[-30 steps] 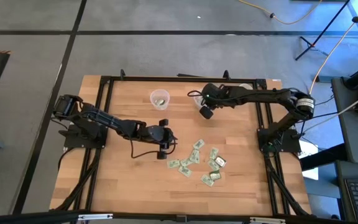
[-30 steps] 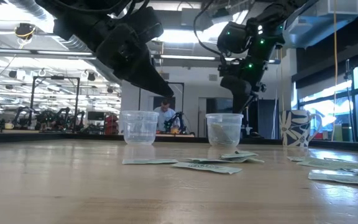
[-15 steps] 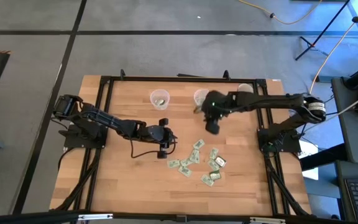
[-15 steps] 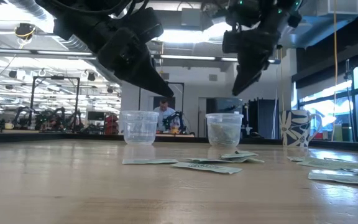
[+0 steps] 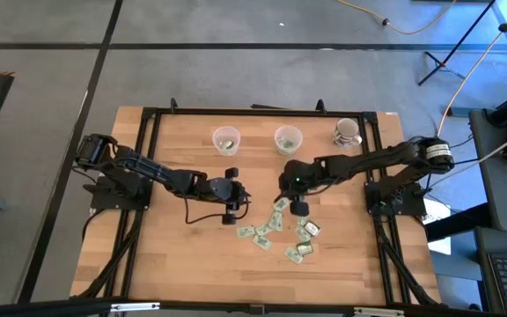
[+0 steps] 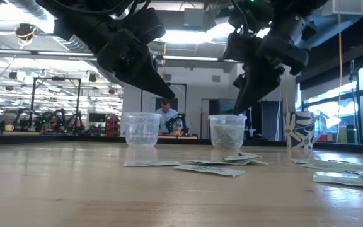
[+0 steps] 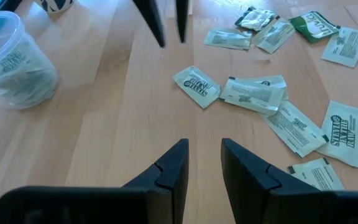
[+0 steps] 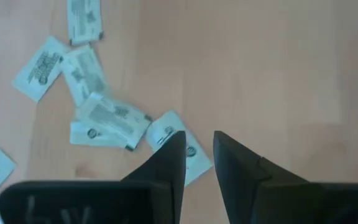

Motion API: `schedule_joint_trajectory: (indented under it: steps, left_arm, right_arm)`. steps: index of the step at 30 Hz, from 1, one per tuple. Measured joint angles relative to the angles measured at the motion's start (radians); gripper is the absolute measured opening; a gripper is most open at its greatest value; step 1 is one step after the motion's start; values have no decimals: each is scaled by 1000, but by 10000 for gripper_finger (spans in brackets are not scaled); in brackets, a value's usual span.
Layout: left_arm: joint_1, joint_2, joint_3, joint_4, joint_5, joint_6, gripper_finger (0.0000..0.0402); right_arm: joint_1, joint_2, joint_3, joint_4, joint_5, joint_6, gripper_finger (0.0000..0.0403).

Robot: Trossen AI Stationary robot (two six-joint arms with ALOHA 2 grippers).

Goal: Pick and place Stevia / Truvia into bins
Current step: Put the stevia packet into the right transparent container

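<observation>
Grey concrete floor (image 5: 236,62) w/ dark seams lay around the wood surface (image 5: 183,251). Ceiling lights (image 6: 181,36) glowed; windows (image 6: 351,104) at right.

Wooden table (image 5: 174,255) with a black frame, seen from above. Toward its far edge stand two translucent cups, one (image 5: 226,140) left of the other (image 5: 288,139), and a white patterned mug (image 5: 346,132) at the right. Sachets (image 5: 282,231) lie scattered right of centre, nearer the front.

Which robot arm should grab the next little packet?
Probably the right. Its open claw hangs over a packet at the pile's edge, and the packet shows between its fingertips. The left claw waits beside the pile.
</observation>
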Motion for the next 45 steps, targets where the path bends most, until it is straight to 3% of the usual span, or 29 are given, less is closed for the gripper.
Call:
schedule_joint_trajectory:
  steps: [7, 20, 30, 39, 45]
  left_arm:
    - [0, 0, 0, -9, 0, -1, 88]
    - [0, 1, 0, -18, 0, 0, 88]
    - [0, 1, 0, -23, 0, 0, 88]
    - [0, 1, 0, -25, 0, 0, 88]
    - [0, 1, 0, -31, 0, 0, 88]
  right_arm:
    - [38, 97, -24, 27, 92, 5, 85]
    - [43, 213, -18, 52, 94, 51, 83]
    - [43, 209, -19, 47, 93, 56, 8]
    - [37, 154, 22, -21, 149, 79, 3]
    - [-2, 43, 113, -132, 290, 60, 2]
